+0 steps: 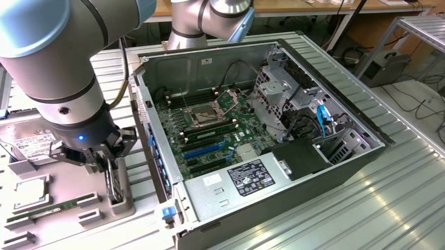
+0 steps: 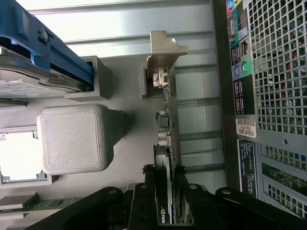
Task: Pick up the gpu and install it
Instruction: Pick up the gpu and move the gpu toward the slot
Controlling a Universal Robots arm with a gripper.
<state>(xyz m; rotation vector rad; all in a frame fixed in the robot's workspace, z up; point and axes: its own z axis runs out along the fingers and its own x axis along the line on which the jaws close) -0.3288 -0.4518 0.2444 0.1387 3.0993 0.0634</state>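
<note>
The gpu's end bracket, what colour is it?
The bracket is silver-grey metal; the wrist view shows it best, on the black gpu.

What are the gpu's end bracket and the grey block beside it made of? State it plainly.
The gpu's narrow silver end bracket looks like bare sheet metal: dull sheen, thin folded tab. The grey rounded block looks like matte 3D-printed plastic, judging by its fine crosshatched surface lines.
</note>
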